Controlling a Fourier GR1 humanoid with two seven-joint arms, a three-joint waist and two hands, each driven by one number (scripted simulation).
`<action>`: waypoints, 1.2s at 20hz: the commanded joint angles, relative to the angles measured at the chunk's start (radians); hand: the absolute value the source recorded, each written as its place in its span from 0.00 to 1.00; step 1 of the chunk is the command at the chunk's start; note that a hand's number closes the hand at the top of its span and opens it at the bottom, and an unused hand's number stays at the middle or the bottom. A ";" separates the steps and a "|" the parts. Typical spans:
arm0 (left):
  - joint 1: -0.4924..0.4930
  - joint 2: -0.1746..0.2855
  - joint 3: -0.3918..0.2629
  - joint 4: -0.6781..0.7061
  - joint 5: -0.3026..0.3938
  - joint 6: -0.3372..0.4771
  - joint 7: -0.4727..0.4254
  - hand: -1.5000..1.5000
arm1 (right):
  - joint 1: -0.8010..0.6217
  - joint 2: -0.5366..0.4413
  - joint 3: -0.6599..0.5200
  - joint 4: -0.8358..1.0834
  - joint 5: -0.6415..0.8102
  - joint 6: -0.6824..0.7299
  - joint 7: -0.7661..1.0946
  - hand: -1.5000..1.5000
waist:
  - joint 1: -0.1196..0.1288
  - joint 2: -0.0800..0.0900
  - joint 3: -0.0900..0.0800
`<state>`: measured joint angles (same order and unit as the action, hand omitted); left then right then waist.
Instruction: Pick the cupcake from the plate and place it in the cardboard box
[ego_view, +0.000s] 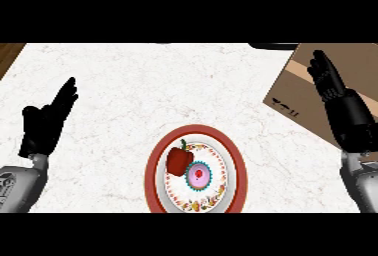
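Tabletop (148, 90): white marble with faint reddish-brown veining; a dark brown wood-grain strip (9, 52) shows at its upper left corner. Plate (153, 170): broad red rim around a white centre, ringed by a floral band in red, orange and yellow. Cupcake (198, 175): pink top with a red dot at the middle, edged by a teal frilled wrapper. Pepper (179, 160): deep red with a green stem. Cardboard box (295, 85): plain tan-brown with small black printed marks. Left hand (46, 125) and right hand (343, 107) are black, on grey forearms.
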<state>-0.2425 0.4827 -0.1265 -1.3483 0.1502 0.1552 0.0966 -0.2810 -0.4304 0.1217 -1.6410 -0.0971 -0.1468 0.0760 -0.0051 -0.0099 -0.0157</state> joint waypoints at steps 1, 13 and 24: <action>-0.002 -0.025 0.000 -0.004 -0.023 -0.015 -0.051 0.50 | 0.072 0.008 -0.012 -0.160 0.063 -0.079 0.041 0.00 | -0.008 0.006 0.015; 0.073 0.014 -0.086 -0.193 -0.038 -0.122 -0.188 0.50 | 0.316 -0.153 0.136 -0.655 0.642 -0.261 0.562 0.00 | -0.041 -0.016 0.010; -0.008 -0.005 -0.075 -0.142 -0.042 -0.155 -0.198 0.50 | 0.210 -0.226 0.478 -0.757 0.872 0.163 0.969 0.00 | -0.002 0.005 0.007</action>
<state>-0.2201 0.4880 -0.2060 -1.5058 0.1035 0.0096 -0.1056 -0.0287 -0.6398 0.4979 -2.3215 0.6752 -0.1440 0.8709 -0.0177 -0.0097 -0.0071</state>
